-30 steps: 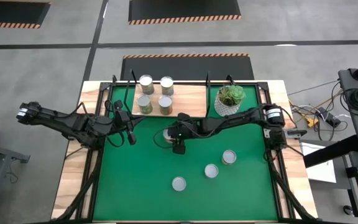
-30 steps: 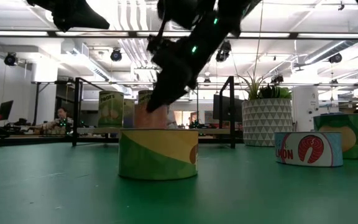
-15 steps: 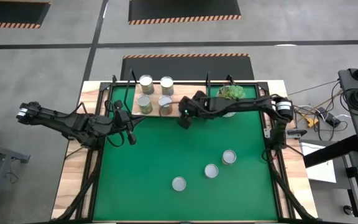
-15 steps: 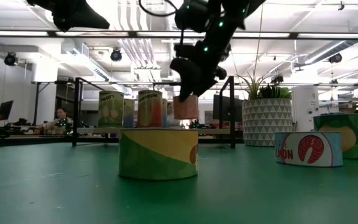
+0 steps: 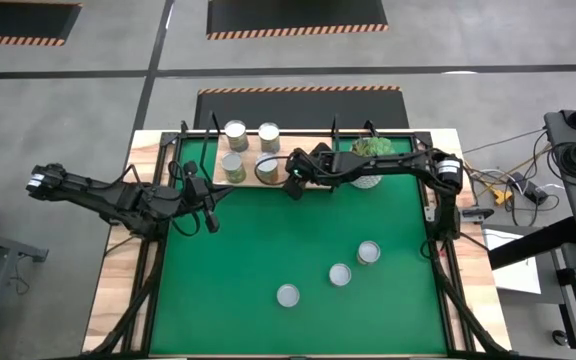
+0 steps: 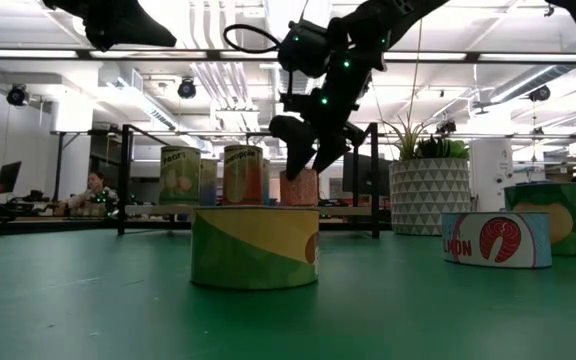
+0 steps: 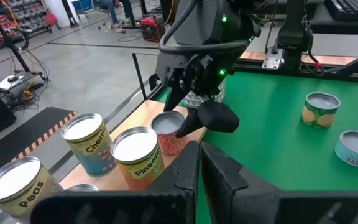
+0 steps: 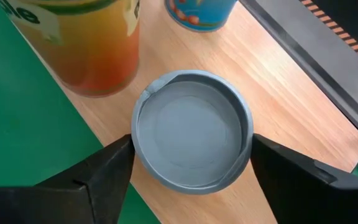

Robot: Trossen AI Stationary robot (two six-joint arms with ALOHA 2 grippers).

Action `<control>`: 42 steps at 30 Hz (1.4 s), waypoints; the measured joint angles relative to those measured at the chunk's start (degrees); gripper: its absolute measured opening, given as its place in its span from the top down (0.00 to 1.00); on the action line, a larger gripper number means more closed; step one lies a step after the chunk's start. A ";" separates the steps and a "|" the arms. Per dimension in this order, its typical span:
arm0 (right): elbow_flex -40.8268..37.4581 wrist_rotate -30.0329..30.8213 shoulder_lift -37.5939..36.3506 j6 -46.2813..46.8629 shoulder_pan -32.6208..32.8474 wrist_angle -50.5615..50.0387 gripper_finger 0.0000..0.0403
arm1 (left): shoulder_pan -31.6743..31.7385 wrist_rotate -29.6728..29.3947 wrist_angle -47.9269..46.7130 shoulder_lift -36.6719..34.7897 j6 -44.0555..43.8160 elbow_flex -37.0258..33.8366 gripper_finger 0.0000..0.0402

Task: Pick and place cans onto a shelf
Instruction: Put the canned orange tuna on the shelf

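The shelf (image 5: 300, 146) stands at the mat's far edge with several cans (image 5: 235, 131) upright on its wood board. A reddish can with a silver top (image 8: 191, 146) stands on its base by the board's near edge (image 7: 168, 129), right of the others. My right gripper (image 8: 191, 155) slants down over it, open, one finger on each side of its top (image 6: 308, 165). My left gripper (image 7: 199, 165) hovers shut over the mat's left part (image 5: 210, 220), holding nothing. Three more cans (image 5: 340, 274) stand on the green mat. My right gripper has a finger (image 8: 114, 171) at each of two opposite sides of the reddish can's rim (image 8: 135, 146), coming from above and from the near side. I cannot tell whether the fingers touch the rim. The can stands upright on the shelf board.
A white pot with a green plant (image 5: 368, 160) stands on the mat right of the shelf, close behind my right arm. The shelf's black wire posts (image 6: 373, 180) rise at its corners. The three mat cans (image 6: 255, 248) sit in the near right half; the mat's left near part is bare.
My right gripper has carried the reddish can from above the mat's middle toward the far edge, rolling its wrist, and lowered it onto the shelf board. The can, lifted clear before, now stands on the wood. The fingers have spread a little wider.
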 joint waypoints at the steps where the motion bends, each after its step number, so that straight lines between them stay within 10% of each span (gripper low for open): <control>1: 0.00 0.03 0.00 -0.01 0.00 0.24 0.25 | 0.00 0.00 0.00 0.00 0.02 0.00 1.00; 13: 4.63 -1.51 -1.53 -4.74 -0.05 -6.12 0.22 | 0.00 0.00 0.02 0.00 0.06 0.00 1.00; 28: 18.28 -17.34 -1.46 -25.36 -5.69 -15.64 0.95 | 0.00 0.00 0.04 0.00 0.06 0.00 1.00; 42: 16.35 -20.96 5.82 -29.27 -7.04 -16.48 0.98 | 0.02 0.00 0.06 0.00 0.35 0.00 1.00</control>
